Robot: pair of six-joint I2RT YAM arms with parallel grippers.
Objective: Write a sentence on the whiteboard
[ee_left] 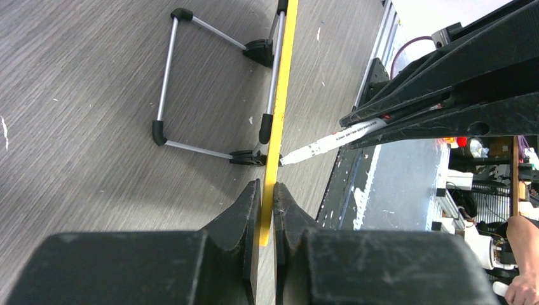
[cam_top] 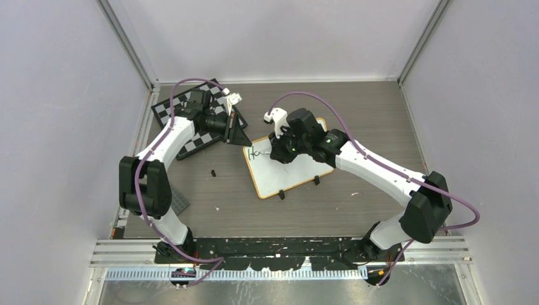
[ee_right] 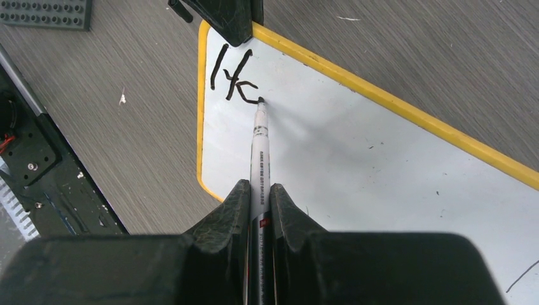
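The whiteboard (cam_top: 299, 171) lies tilted at mid-table, white with a yellow rim (ee_right: 394, 105). My left gripper (cam_top: 238, 135) is shut on its far-left corner; in the left wrist view the rim (ee_left: 279, 95) runs edge-on between the fingers (ee_left: 251, 203). My right gripper (ee_right: 259, 190) is shut on a white marker (ee_right: 259, 149), its black tip touching the board by black strokes (ee_right: 229, 79) near the corner. From above, the right gripper (cam_top: 279, 152) hovers over the board's left part, by the writing (cam_top: 255, 152).
A black-and-white chequered chessboard (cam_top: 191, 121) lies at the back left under my left arm. A small black piece (cam_top: 213, 172) sits left of the whiteboard. A dark studded plate (ee_right: 44, 13) lies near the left edge. Metal stand legs (ee_left: 191, 89) prop the board.
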